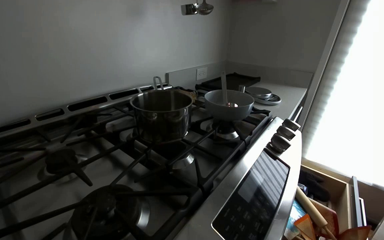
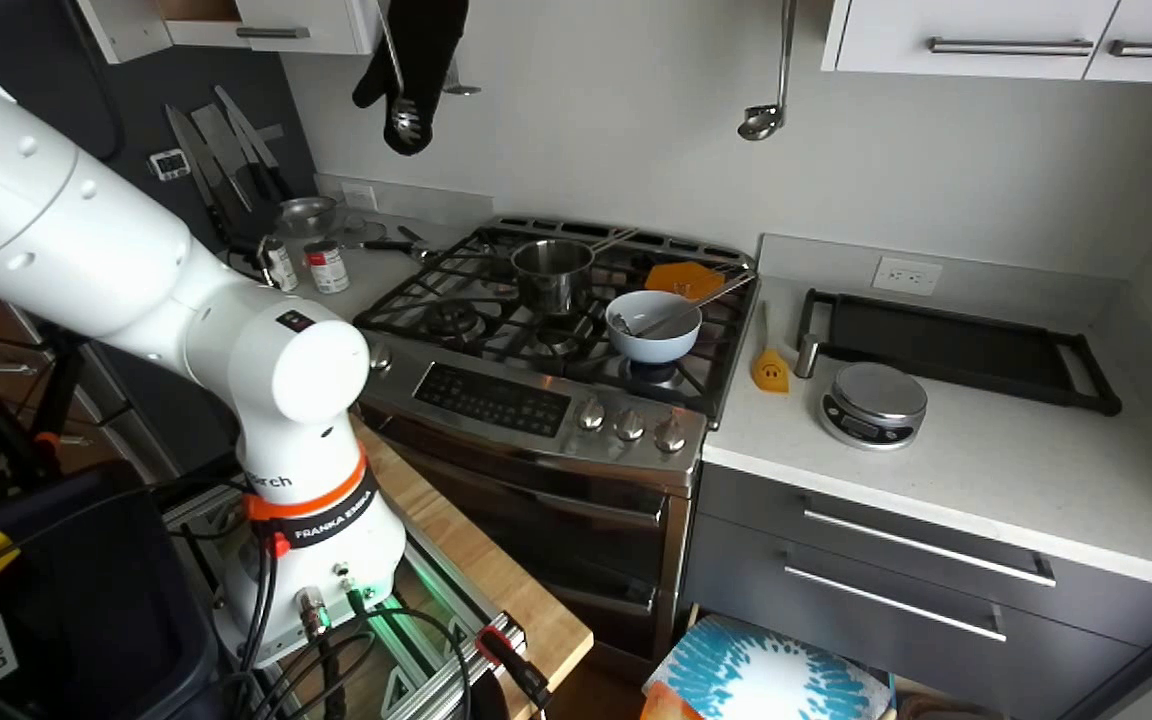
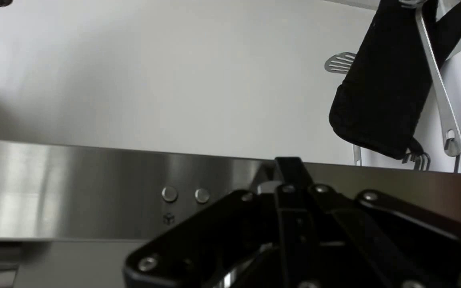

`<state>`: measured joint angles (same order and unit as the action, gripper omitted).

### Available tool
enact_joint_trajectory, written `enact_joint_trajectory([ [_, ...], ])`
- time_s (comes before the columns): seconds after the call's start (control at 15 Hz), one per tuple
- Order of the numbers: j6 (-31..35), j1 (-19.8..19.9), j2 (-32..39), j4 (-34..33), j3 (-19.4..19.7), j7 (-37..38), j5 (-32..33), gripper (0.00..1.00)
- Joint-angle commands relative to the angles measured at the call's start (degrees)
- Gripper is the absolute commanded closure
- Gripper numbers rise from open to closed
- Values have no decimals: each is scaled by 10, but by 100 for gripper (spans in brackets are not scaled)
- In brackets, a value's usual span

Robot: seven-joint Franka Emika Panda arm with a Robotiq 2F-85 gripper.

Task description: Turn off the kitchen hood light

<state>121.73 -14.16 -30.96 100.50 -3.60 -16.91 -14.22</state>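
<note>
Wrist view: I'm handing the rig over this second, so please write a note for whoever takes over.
Gripper: looks shut, nothing seen held, in front of the hood panel; contact can't be told.
Job's things: two round buttons show plainly on the panel, left of the gripper in the picture; more may be hidden. Which works the light is unclear.
Done: gripper is at the panel; no press can be confirmed, nor whether the light is off.
Left: probably press the light button if needed, then check the light.
</note>
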Motion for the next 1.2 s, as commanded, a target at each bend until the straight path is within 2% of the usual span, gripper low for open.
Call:
enact_joint_trajectory([
  [0.0, -83, 21, -19, -12, 5, 19, 35, 100],
  [0.33, -247, 26, -47, -28, 33, 0, 32, 100],
  [0.47, -306, 49, -55, -14, 33, 12, 61, 100],
  [0.6, -333, 67, -56, 13, 37, 13, 84, 100],
  [0.87, -332, 98, -64, 116, 33, 33, 127, 100],
  [1.13, -363, 104, -68, 224, 54, 38, 110, 100],
])
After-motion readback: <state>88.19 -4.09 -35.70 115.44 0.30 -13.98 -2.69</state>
